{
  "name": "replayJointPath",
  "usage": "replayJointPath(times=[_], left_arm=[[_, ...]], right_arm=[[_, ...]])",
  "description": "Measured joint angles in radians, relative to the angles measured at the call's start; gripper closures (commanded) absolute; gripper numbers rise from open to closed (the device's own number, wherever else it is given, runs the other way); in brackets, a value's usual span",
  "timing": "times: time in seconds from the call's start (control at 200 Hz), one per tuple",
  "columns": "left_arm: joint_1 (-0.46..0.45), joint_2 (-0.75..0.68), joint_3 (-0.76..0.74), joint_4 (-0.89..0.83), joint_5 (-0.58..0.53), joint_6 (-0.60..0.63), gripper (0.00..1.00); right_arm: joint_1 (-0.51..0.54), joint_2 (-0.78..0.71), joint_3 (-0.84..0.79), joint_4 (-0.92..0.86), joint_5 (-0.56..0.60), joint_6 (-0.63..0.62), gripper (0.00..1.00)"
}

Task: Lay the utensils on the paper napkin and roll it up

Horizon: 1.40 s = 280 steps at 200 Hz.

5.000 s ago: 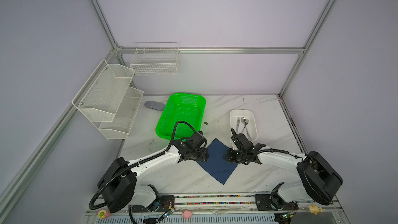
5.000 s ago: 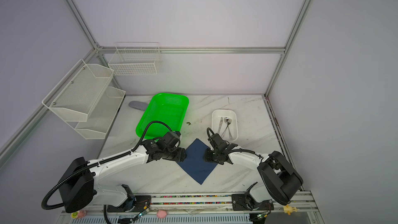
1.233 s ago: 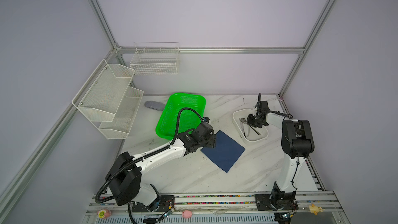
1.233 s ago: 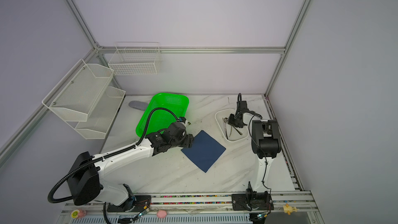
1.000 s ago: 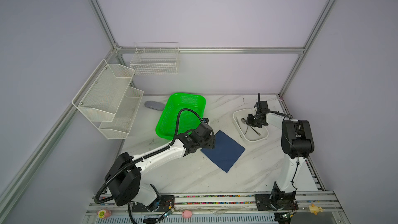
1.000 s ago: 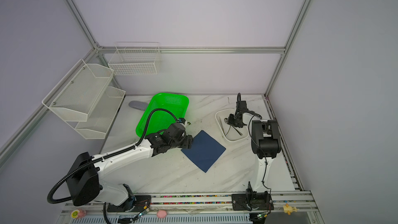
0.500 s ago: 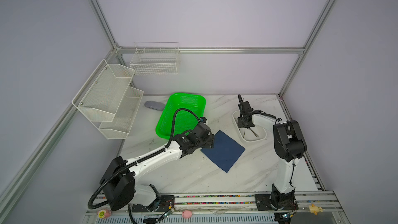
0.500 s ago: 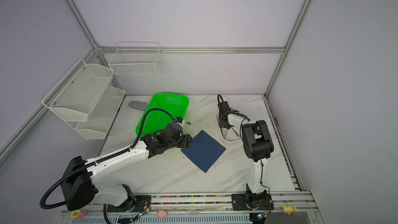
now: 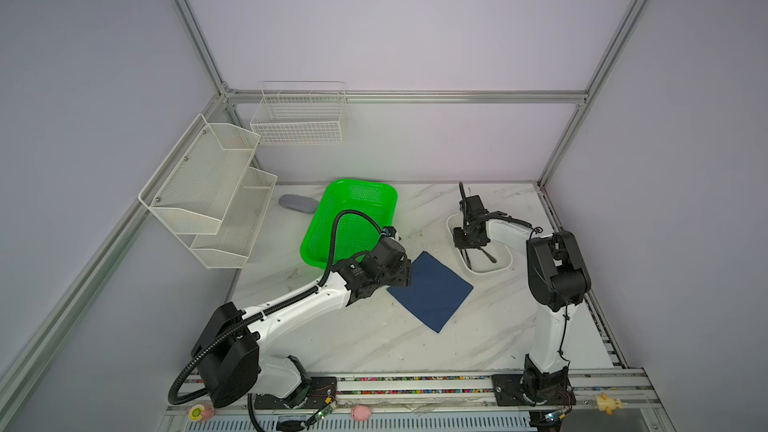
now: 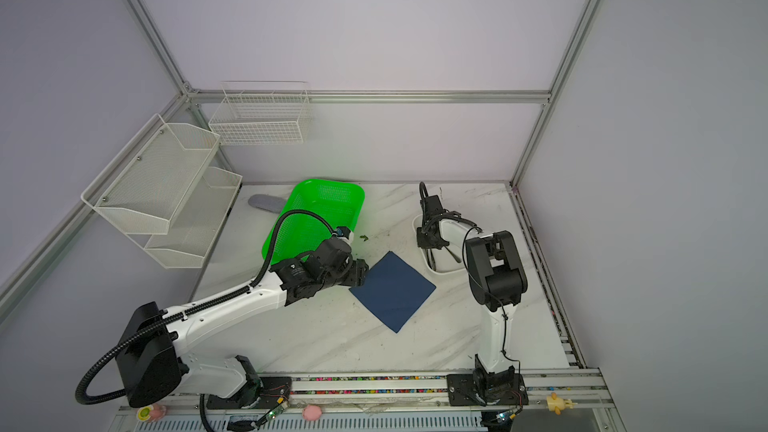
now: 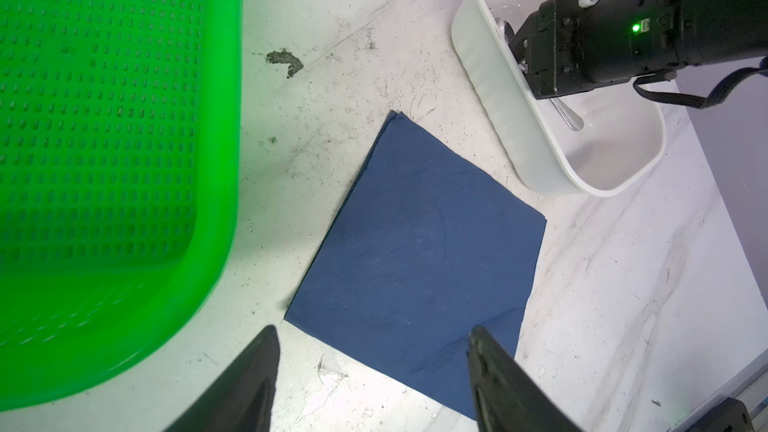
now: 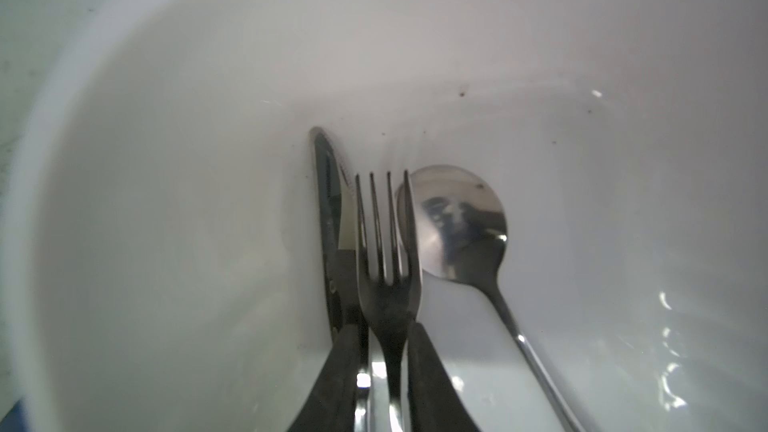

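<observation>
The bare marble table [image 9: 353,338] in front of the paper napkin [image 9: 430,290] is wide open, so there is room to come in low from the rail side. At the back left the wall of the green basket [image 9: 353,218] rises near the napkin. The left gripper [image 11: 374,328], jaws spread wide, hangs over the napkin's left corner and fills that gap. On the right only a narrow strip of table separates the napkin from the white tray [image 9: 484,271]. Inside the tray the right gripper [image 12: 384,326] flanks the fork [image 12: 386,243], with the knife [image 12: 328,201] tight on one side and the spoon [image 12: 453,218] on the other — little slack.
</observation>
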State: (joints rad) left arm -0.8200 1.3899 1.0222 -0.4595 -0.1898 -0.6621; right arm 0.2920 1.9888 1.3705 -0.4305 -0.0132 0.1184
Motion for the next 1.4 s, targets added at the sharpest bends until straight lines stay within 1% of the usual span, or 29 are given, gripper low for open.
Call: replayJointPath(times=[0.12,0.335,0.65,0.805,1.065,1.195,1.4], left_arm=[[0.001,0.0,0.0,-0.002,-0.001,0.0,0.29],[0.002,0.0,0.0,-0.003,-0.001,0.0,0.29],[0.002,0.0,0.0,-0.017,0.0,0.0,0.29],[0.002,0.002,0.0,-0.021,0.001,0.0,0.29],[0.002,0.003,0.0,-0.021,0.002,0.0,0.29],[0.002,0.003,0.0,-0.021,0.002,0.001,0.29],[0.002,0.005,0.0,-0.023,0.002,0.0,0.29]], right_arm=[[-0.02,-0.031,-0.002,0.001,-0.034,0.027,0.73],[-0.098,-0.068,-0.008,0.003,-0.105,0.054,0.73],[-0.09,-0.031,-0.007,-0.051,-0.163,0.017,0.75],[-0.074,-0.008,0.0,-0.087,-0.153,-0.001,0.76],[-0.047,0.032,0.037,-0.106,-0.07,-0.014,0.86],[-0.04,0.047,0.06,-0.116,-0.026,-0.018,0.85],[-0.036,0.045,0.06,-0.135,-0.011,-0.018,0.84]])
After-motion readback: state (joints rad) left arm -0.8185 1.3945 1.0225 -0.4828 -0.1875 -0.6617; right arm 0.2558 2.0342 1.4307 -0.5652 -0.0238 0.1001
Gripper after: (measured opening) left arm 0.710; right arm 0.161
